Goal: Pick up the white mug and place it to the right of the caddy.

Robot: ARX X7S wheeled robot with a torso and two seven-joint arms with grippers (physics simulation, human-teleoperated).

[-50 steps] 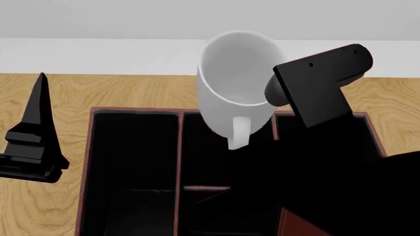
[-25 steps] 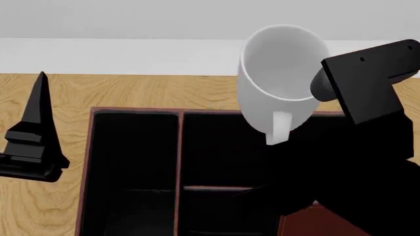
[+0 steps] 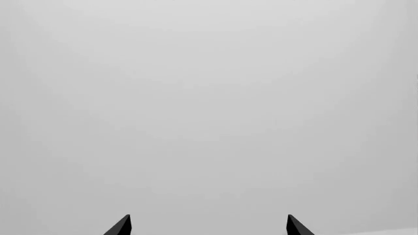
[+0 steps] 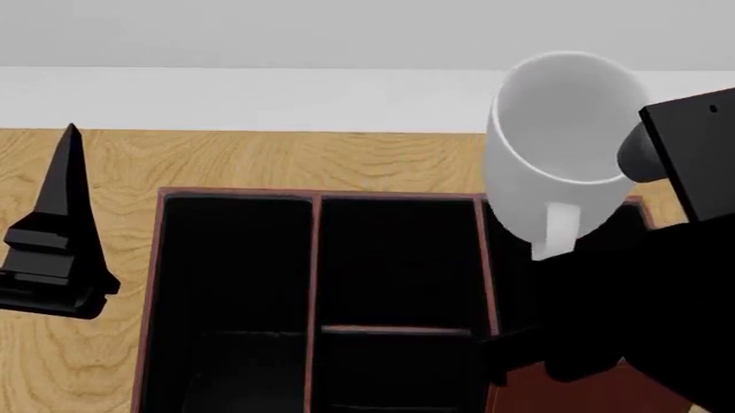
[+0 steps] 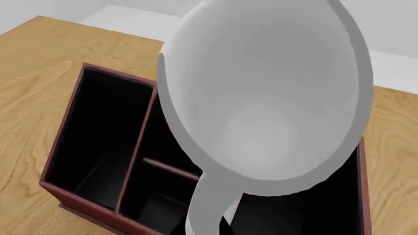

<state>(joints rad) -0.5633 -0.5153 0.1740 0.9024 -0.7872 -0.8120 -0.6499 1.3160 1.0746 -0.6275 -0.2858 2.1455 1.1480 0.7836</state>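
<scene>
The white mug (image 4: 559,146) hangs tilted above the caddy's (image 4: 312,258) right compartment, pinched by the right tool (image 4: 643,159). The left tool (image 3: 207,226), fingertips spread, holds nothing over the table (image 4: 275,159).

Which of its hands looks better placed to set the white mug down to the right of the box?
The right hand: it carries the white mug above the caddy's right end. The left hand is open, over the table past the caddy's other side.

Light wood-grain table top (image 4: 287,159), plain pale grey wall (image 4: 230,34), even light
</scene>
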